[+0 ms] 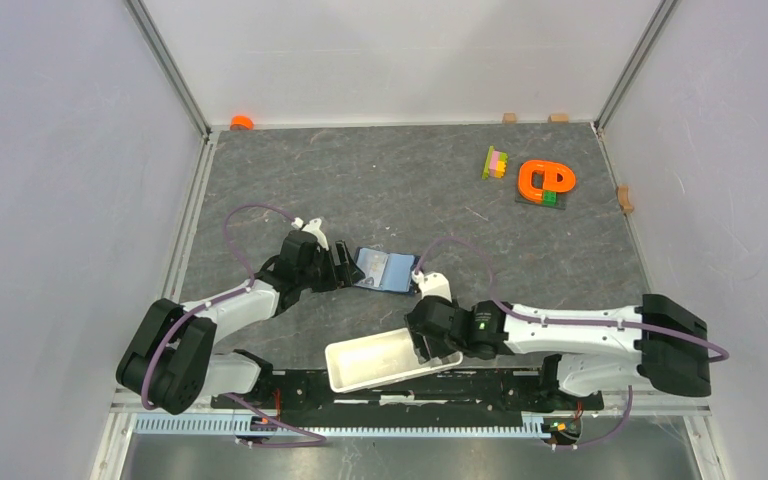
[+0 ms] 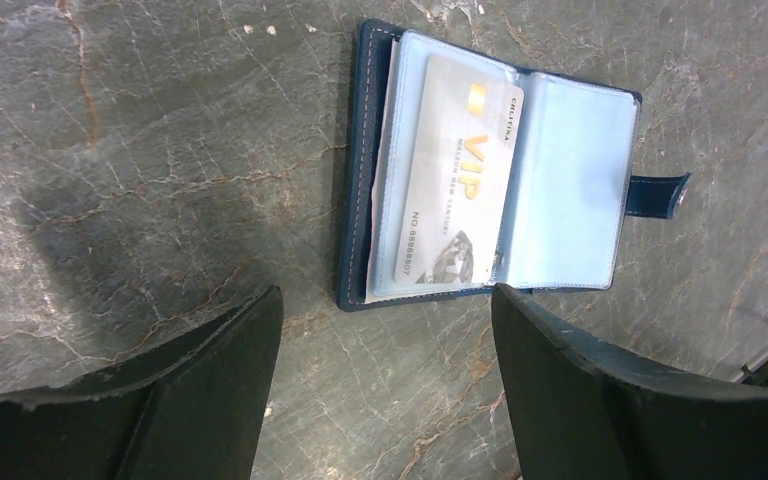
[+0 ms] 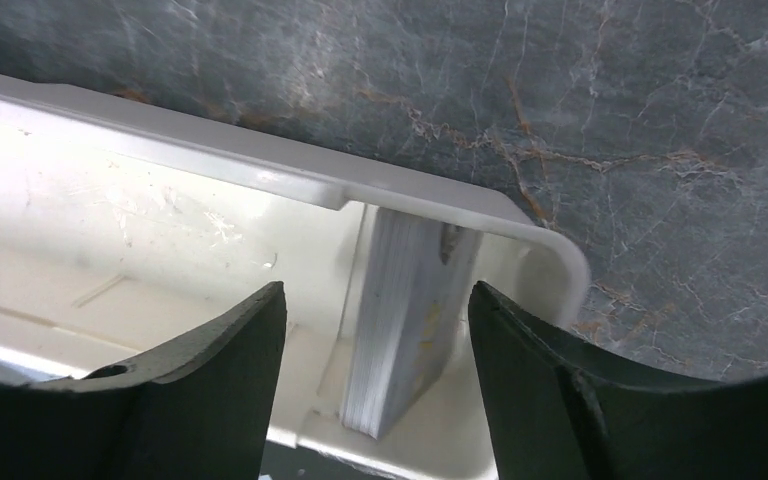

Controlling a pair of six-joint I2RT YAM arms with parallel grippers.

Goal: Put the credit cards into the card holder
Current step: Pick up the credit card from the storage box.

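The card holder (image 1: pixel 387 270) lies spread open and flat on the tabletop (image 1: pixel 410 190), pale-blue sleeves up and its snap tab (image 2: pixel 657 195) thrown out to the side, so the pockets can be reached from above. One grey VIP card (image 2: pixel 460 185) with gold lettering already sits in the sleeve beside the spine, so I judge the job partly done. The left hand (image 2: pixel 385 300) is released, fingers wide apart and touching nothing, just beside the holder's edge on the left-arm side. It looks posted there to steady the holder when a card comes in

The other credit cards (image 3: pixel 410 320) stand on edge as a stack in the end corner of a long white tray (image 1: pixel 360 365), which lies near the holder, toward the arm bases. The right hand (image 3: pixel 375 295) hangs over that corner, released, with one finger on each side of the stack and no clamp on it

The tray's wall and rolled rim (image 3: pixel 440 205) hug the stack and leave little room for a finger, so peeling off a single card looks awkward. The right arm's purple cable (image 1: pixel 450 245) loops close to the holder's tab side. An orange ring toy (image 1: pixel 545 182) and a coloured block stack (image 1: pixel 496 163) sit well beyond the holder, out of the likely path
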